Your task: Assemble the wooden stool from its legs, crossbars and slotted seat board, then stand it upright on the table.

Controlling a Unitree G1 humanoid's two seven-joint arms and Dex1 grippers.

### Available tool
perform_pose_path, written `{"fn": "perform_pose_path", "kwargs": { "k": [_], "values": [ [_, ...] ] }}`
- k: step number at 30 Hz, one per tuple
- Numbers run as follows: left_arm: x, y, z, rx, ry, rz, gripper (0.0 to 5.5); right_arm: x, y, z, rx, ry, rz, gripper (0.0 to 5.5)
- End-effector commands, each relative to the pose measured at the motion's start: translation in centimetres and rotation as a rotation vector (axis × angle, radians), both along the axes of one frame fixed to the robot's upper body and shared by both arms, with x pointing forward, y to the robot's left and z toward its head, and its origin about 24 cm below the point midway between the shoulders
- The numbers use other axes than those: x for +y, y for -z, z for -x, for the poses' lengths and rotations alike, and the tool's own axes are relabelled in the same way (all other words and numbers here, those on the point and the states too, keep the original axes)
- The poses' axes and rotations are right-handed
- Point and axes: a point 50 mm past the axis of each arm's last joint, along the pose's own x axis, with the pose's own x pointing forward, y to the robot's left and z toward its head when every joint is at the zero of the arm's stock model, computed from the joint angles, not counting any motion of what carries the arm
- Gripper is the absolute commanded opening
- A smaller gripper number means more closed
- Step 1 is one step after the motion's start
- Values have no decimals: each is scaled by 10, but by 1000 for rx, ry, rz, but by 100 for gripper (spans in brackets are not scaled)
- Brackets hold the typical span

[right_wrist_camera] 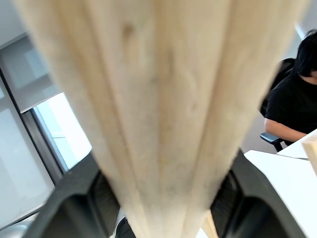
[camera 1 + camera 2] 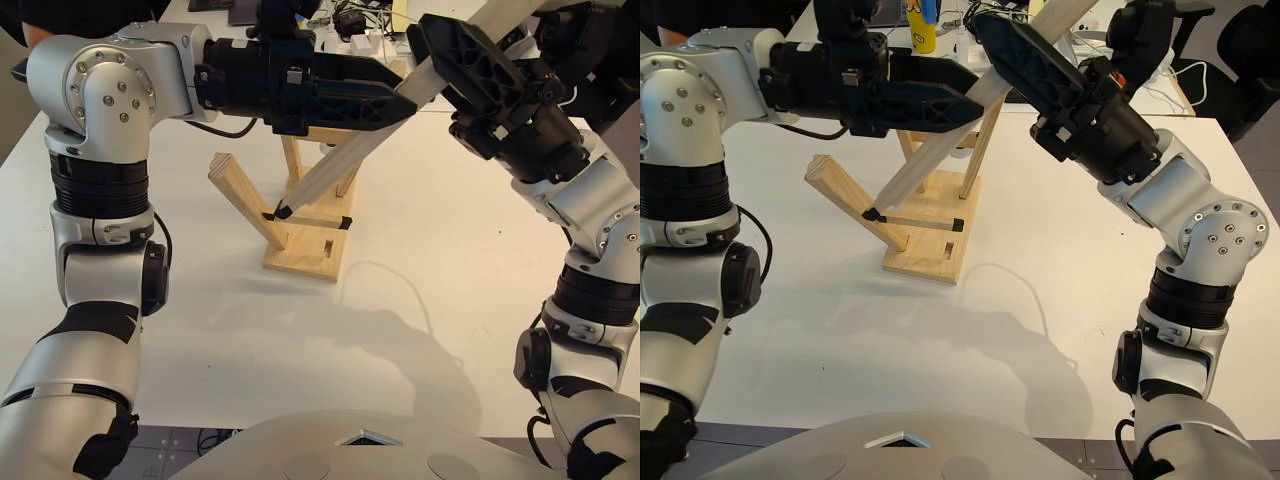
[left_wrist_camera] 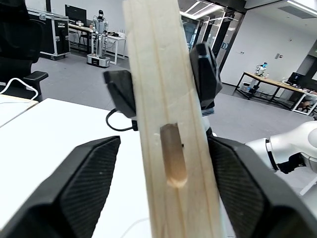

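Note:
On the white table [image 2: 450, 290] the slotted seat board [image 2: 310, 262] lies flat, with a slanted leg [image 2: 240, 200], two rear legs [image 2: 292, 160] and a thin crossbar [image 2: 315, 220] standing up from it. A long loose leg [image 2: 340, 160] slants down from upper right, its black-tipped lower end by the crossbar's left end. My right gripper [image 2: 445, 60] is shut on the upper part of that leg [image 1: 168, 99]. Just below, my left gripper [image 2: 405, 100] straddles it open; its fingers [image 3: 94, 188] flank the slotted leg [image 3: 168, 99], with a gap on one side.
A yellow bottle [image 2: 923, 30], cables and small items crowd the table's far edge. Bare tabletop lies in front of the stool and to its right. Both grippers are above the stool.

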Motion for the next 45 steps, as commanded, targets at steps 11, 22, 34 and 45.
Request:
{"fn": "perform_pose_path", "kwargs": {
  "k": [11, 22, 34, 45],
  "values": [
    [95, -10, 28, -215, -283, -321, 399, -69, 28, -3, -12, 291, 37, 204],
    [91, 22, 25, -493, -343, -575, 399, -74, 57, 7, 44, 396, 44, 204],
    [98, 53, 15, -548, -344, -683, 399, -80, 67, 3, -12, 501, 95, 204],
    [102, 47, -5, -641, -415, -666, 399, -62, 109, 19, -59, 444, 331, 204]
  ]
}}
